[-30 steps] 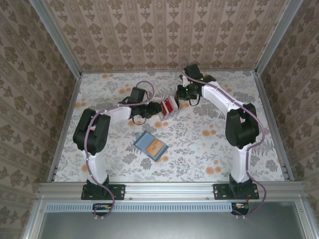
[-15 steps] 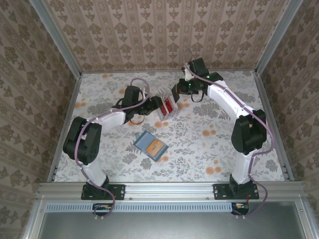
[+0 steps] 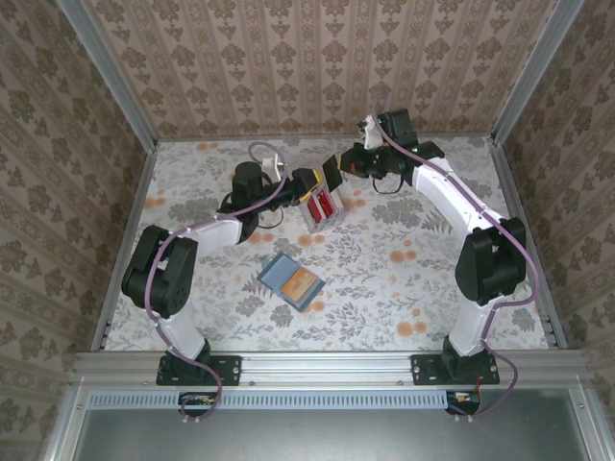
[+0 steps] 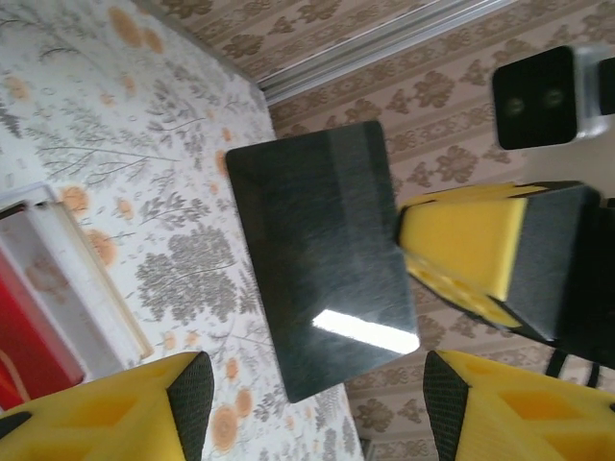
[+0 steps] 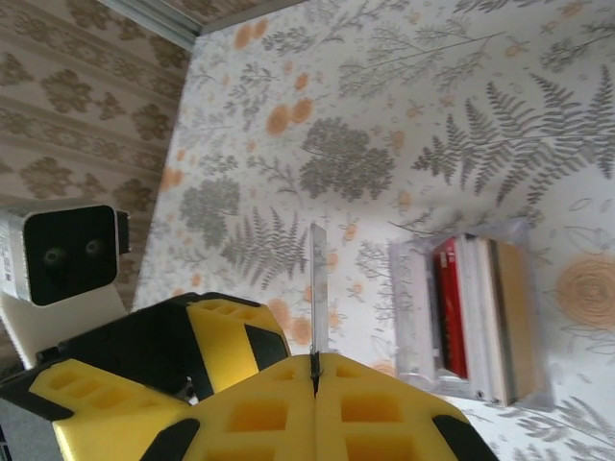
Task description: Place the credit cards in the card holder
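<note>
So, how far along is this job?

Early, I'd say. The card holder point(image 3: 290, 279) lies opened flat on the worktop point(image 3: 384, 288), near the middle, its blue and orange pockets up. I see no red on it from the top view, so I judge nothing is filed yet, though it is small there.

And the left hand point(image 3: 309, 181)?

Spread wide and empty. In its own wrist view its two pads sit well apart, with one card point(image 4: 322, 254) raised between and beyond them.

Where are the rest?

Just beside that hand, a clear box point(image 5: 408, 307) stands on the worktop with the red cards point(image 5: 447, 307) upright inside, packed on edge.

Who has the raised card?

The right hand point(image 5: 314, 360). Its pads are pressed together on the card's lower edge, so the card stands up thin as a line in its wrist view. The face turned to the left wrist looks dark and glossy.

So what's left?

Nearly all of it: this card has to reach a pocket, well away from here, then the boxed ones follow.
</note>
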Robot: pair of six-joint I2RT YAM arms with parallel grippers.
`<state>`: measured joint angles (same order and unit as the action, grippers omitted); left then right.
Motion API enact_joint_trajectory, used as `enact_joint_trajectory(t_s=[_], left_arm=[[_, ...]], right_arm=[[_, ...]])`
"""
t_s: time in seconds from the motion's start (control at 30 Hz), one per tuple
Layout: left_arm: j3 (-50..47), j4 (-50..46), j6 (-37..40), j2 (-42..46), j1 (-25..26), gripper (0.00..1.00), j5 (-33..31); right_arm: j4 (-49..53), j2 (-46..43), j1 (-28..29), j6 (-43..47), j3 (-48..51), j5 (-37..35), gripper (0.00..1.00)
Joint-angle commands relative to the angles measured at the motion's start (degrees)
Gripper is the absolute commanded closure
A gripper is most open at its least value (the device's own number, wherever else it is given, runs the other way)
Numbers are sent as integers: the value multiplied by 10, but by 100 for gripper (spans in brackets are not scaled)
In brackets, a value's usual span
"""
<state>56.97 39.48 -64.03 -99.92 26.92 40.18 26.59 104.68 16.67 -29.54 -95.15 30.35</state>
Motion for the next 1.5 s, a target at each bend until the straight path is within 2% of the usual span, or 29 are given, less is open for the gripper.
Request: enact_joint_trajectory(t_s=[0.0,0.23,0.47,0.57,0.8,0.83,0.97,1.07,1.2,1.47], left_arm=[[-1,62,-33,-12,-4,38,22],[5,59,-37,-16,-4,37,26],[6,96,-64,-17,-4,39,31],[7,91,-59,-10,-4,51,31],[-2,79,-46,4,-4,96,28],[-4,76,-44,6,-4,100,27],[-12,73,-41,13,-4,100,28],[-12,72,-40,14,-4,100,34],[-2,66,-40,14,-3,100,43],[3,62,-41,12,1,100,56]], right_arm=[[-46,-27,-6,-44,13,71,99],[-94,-37,-8,-83,35,116,99],[-121,-37,-8,-105,53,146,99],[-119,-38,-8,-102,60,140,99],[-123,-37,-8,-102,77,141,98],[-121,-38,-9,-101,79,140,96],[-104,-42,-17,-90,84,126,74],[-94,-35,-20,-85,81,132,65],[-105,-21,-19,-93,78,166,63],[-79,11,-19,-80,53,174,62]])
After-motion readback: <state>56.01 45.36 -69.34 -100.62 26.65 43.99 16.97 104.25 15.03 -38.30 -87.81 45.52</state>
